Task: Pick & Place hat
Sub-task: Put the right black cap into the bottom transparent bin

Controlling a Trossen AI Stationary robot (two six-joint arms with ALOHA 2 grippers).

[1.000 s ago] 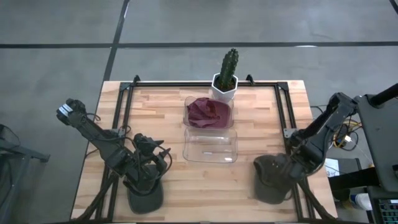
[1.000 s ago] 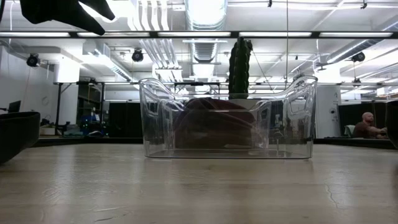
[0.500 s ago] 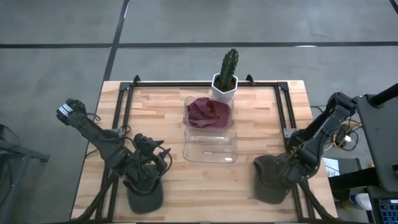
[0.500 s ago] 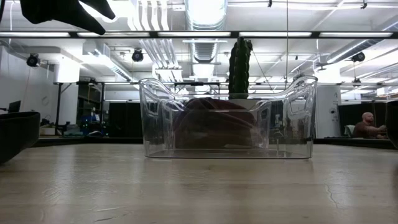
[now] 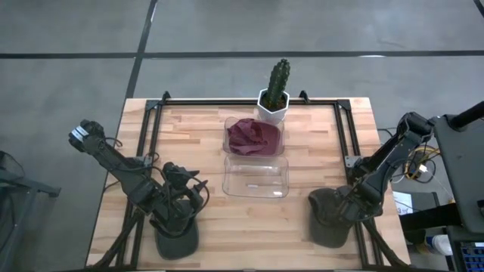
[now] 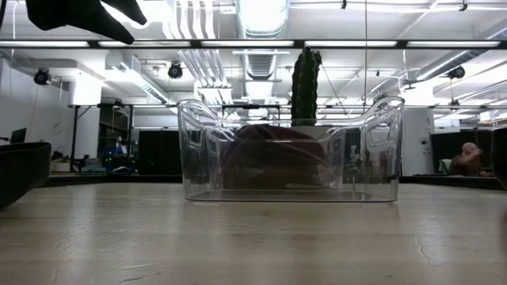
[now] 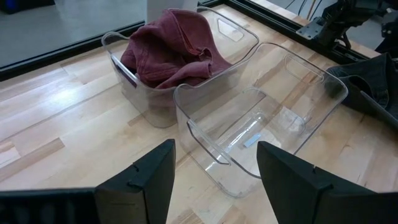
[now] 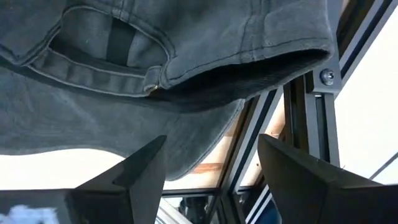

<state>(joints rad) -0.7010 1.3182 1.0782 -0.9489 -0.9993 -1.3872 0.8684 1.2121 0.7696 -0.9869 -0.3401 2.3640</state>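
Note:
A dark grey hat (image 5: pixel 325 219) lies on the table near its front right corner and fills the right wrist view (image 8: pixel 186 50), its rear strap opening (image 8: pixel 106 43) showing. My right gripper (image 8: pixel 211 140) is open at the hat's right side (image 5: pixel 346 214), one finger to either side of the hat's hem. A maroon hat (image 5: pixel 253 134) lies bunched in the far clear bin (image 7: pixel 124 65). My left gripper (image 7: pixel 216 146) stands open above the table's front left (image 5: pixel 193 198) with nothing between its fingers. My right gripper's open fingers (image 8: pixel 143 168) stand level at the grey hat's lower hem (image 8: pixel 205 140), close to the cloth. I cannot tell whether they touch it. The hat lies on the table.
An empty clear bin (image 5: pixel 255 177) stands at the table's middle, just in front of the bin with the maroon hat. A potted cactus (image 5: pixel 276 83) stands at the far edge. Another dark hat-like thing (image 5: pixel 176 240) lies below the left arm. A black rail frame (image 5: pixel 344 136) runs along the table's sides.
My right gripper has edged a little toward the table's near edge beside the grey hat, which lies where it was.

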